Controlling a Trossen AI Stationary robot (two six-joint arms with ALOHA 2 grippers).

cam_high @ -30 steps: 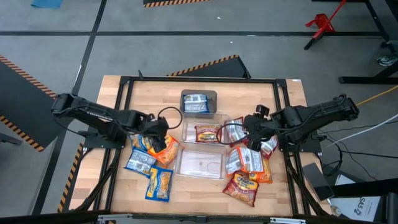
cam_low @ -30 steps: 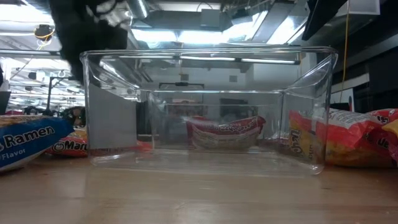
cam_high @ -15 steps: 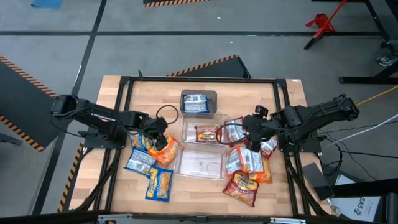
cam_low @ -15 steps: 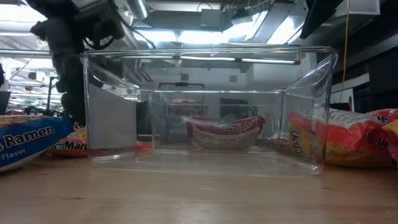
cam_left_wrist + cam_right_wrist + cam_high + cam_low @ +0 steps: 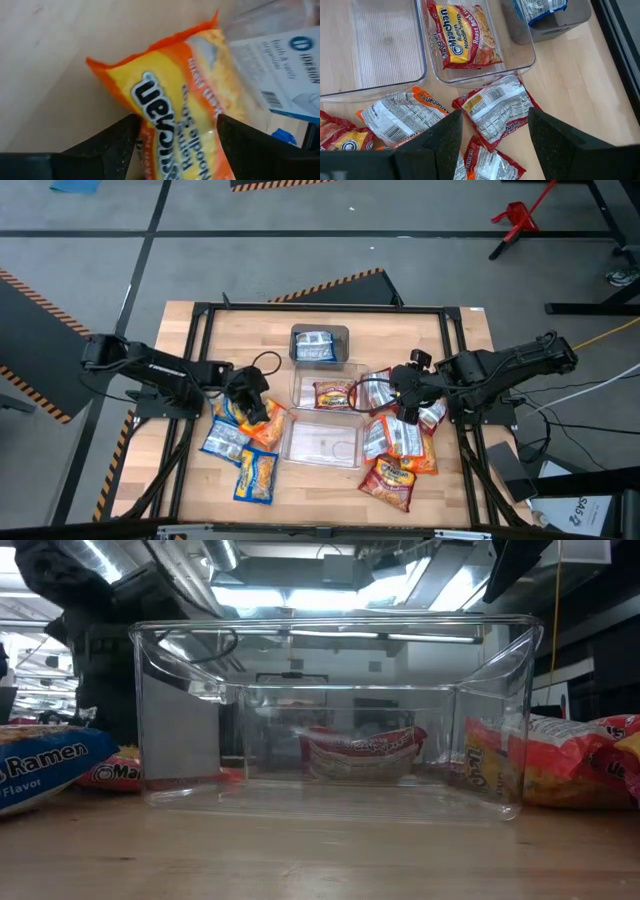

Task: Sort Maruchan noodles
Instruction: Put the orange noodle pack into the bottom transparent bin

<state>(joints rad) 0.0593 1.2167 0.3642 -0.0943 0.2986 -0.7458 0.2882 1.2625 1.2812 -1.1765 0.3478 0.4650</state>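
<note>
My left pincer (image 5: pixel 250 402) has moved a little to the left in the last second and has come lower over the packets on the left side of the desk (image 5: pixel 400 320). Its jaws have also gone wider, and they now stand open around the near end of an orange Maruchan packet (image 5: pixel 187 107), one finger (image 5: pixel 117 142) on each side, but they do not squeeze it yet. I judge that this is the approach to a pick: the packet still lies flat on the wood, just beside the near clear bin (image 5: pixel 322 442), which is empty.

The sorting has already begun. A blue packet (image 5: pixel 315 347) lies in the far bin and a red roast beef packet (image 5: pixel 465 37) in the middle bin (image 5: pixel 530 57). The other packets are still loose: some blue-and-yellow ones (image 5: pixel 240 448) near my left pincer, and a heap of red-and-silver ones (image 5: pixel 497 110) on the right.

My left arm reaches in low from the left edge, and its wrist points down at the orange packet. My right arm comes in from the right. My right pincer (image 5: pixel 492 132) hovers over the red-and-silver heap with the jaws parted, and it holds nothing.
</note>
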